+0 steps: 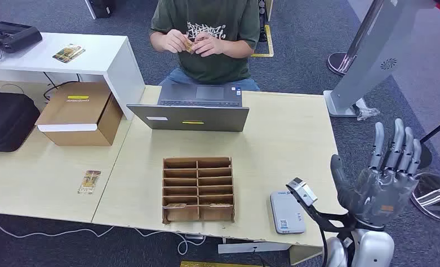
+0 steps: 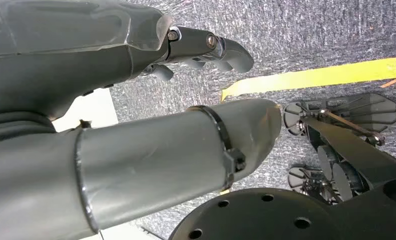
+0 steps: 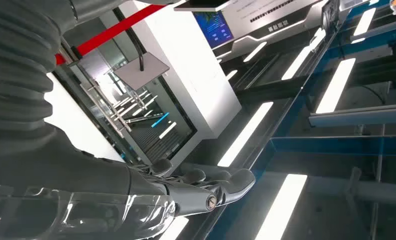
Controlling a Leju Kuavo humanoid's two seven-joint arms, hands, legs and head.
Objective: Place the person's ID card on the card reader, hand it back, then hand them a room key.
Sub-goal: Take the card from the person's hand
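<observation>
Across the pale wooden surface [image 1: 284,128] things are sitting from largest to smallest: an open laptop [image 1: 198,108] facing the person [image 1: 206,39], a wooden compartment rack [image 1: 198,189] nearer the robot, and the white card reader [image 1: 287,212] lying flat near the front edge, just beside the right hand [image 1: 385,172]. That hand is hovering upright past the surface's right edge, its fingers [image 1: 395,146] pointing up and slightly apart, holding nothing. The ID card [image 1: 190,47] is looking like the small tan thing the person is fingering in both hands at chest height, well apart from the robot. Judging by its look, it is going to handle as a thin, light, stiff and slick sliver, best taken by pinching an edge across both flat faces, since a flat card is hard to lift off a surface. The head view is giving the whole layout, whereas the right wrist view is looking up at ceiling lights past the extended fingers, and the left wrist view is showing the left hand [image 2: 135,50] hanging over grey carpet, fingers extended with nothing in them
</observation>
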